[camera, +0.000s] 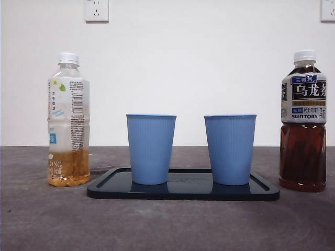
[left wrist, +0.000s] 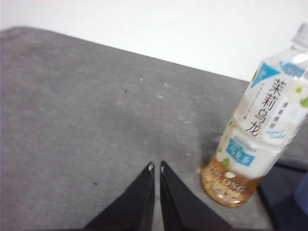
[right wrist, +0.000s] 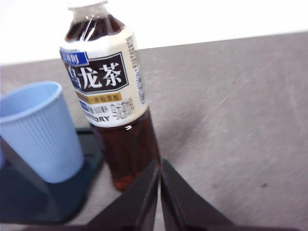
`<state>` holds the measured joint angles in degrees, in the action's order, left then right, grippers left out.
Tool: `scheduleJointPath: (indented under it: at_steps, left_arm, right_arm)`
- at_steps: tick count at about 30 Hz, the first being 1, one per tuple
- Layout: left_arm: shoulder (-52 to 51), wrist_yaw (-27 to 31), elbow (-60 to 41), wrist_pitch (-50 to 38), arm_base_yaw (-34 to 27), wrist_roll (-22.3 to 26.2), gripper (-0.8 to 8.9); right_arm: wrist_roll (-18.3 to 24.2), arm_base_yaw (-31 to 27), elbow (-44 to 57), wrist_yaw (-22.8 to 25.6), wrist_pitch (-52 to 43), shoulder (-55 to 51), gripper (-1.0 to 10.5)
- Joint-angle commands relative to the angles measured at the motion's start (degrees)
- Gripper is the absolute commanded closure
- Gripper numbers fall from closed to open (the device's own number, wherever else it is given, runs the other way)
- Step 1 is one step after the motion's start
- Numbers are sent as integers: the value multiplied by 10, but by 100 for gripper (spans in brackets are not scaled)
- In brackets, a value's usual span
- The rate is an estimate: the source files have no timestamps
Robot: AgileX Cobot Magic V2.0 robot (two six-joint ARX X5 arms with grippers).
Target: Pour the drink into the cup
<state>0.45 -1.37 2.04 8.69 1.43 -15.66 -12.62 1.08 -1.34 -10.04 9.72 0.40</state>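
Tray with two empty-looking blue cups mid tabletop; pale tea bottle left, dark tea bottle right, both capped. Left tool and right tool pinched together, holding nothing.

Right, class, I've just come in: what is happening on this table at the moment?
Nothing is being handled yet. Two blue cups stand upright on a dark tray. A pale tea bottle and a dark oolong bottle stand capped on either side of it. The left pincer is shut near the pale bottle, the right pincer shut near the dark one. No pouring has begun.
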Motion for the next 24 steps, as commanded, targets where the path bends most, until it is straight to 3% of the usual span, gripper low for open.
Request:
scheduleJointPath:
  at_steps: [1, 6, 12, 18, 24]
  left_arm:
    - [9, 1, 31, -9, 5, -42, 797]
    - [54, 1, 95, 5, 13, -62, 797]
    - [136, -36, 209, 83, 20, -56, 797]
    - [227, -134, 323, 174, 23, -10, 797]
    - [303, -181, 414, 257, 49, 51, 797]
  right_arm:
    - [-52, 4, -29, -5, -6, -1, 940]
    - [-87, 15, -91, -4, 7, 20, 940]
    - [-87, 18, -207, -11, 71, 91, 940]
    - [-44, 18, -318, -72, 158, 176, 940]
    - [21, 20, -413, -135, 250, 251, 940]
